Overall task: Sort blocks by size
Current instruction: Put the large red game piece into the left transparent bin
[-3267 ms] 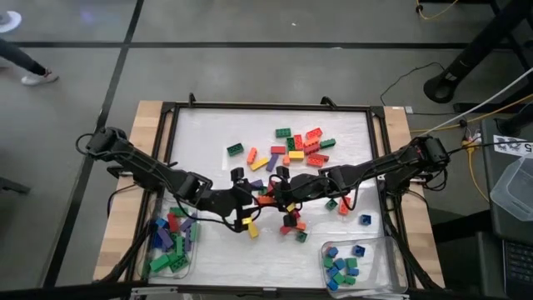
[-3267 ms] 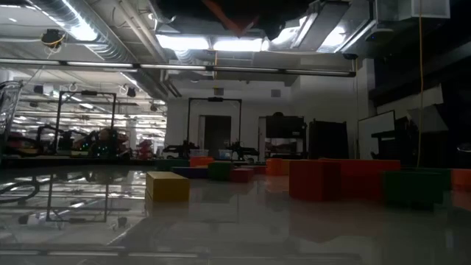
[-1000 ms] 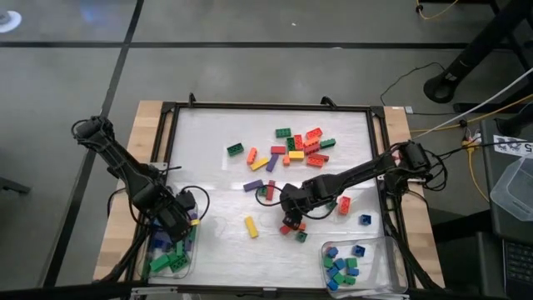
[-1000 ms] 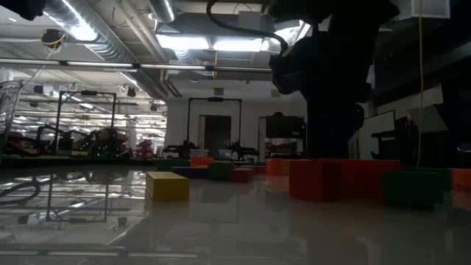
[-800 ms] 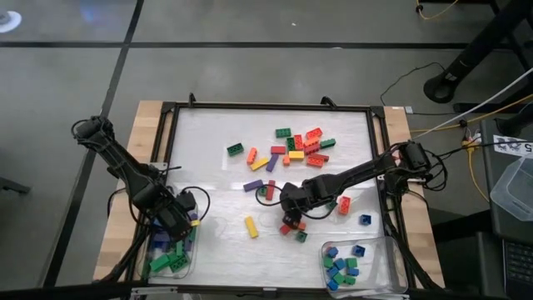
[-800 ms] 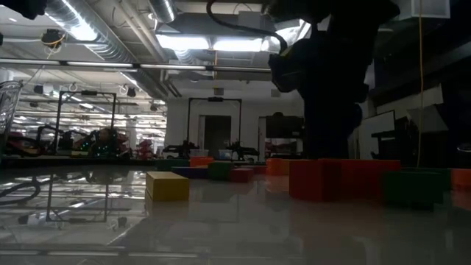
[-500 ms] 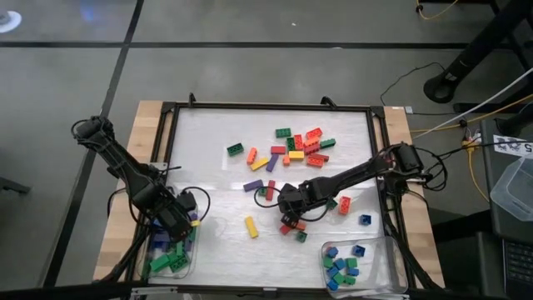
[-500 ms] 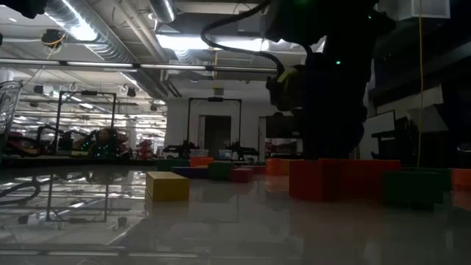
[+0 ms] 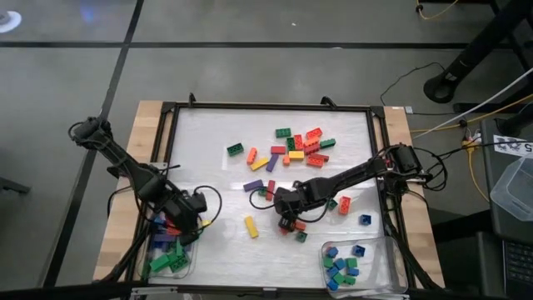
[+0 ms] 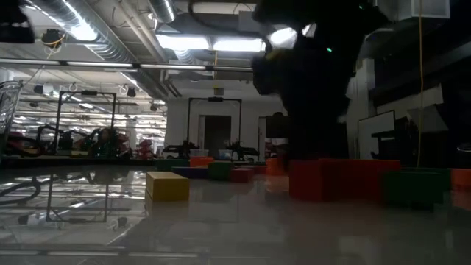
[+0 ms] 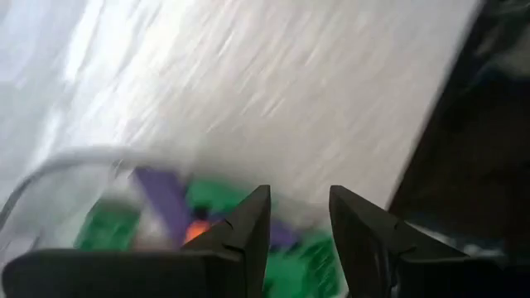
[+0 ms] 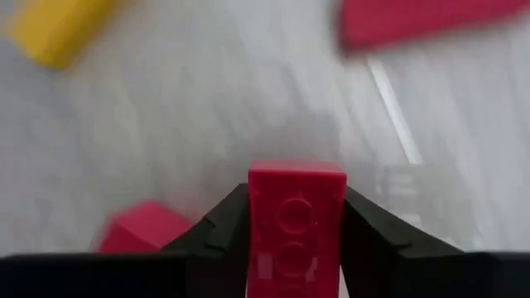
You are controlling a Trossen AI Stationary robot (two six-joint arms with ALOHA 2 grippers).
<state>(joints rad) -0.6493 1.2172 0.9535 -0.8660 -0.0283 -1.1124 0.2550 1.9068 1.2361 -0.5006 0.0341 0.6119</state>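
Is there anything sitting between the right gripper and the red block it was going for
No. In the right wrist view the red block already sits between the right gripper's two fingers, which press on its sides, with nothing in between. From above, that gripper is over the loose blocks near the middle of the table.

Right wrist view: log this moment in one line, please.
right hand: shut on red brick | left hand: open over left tray
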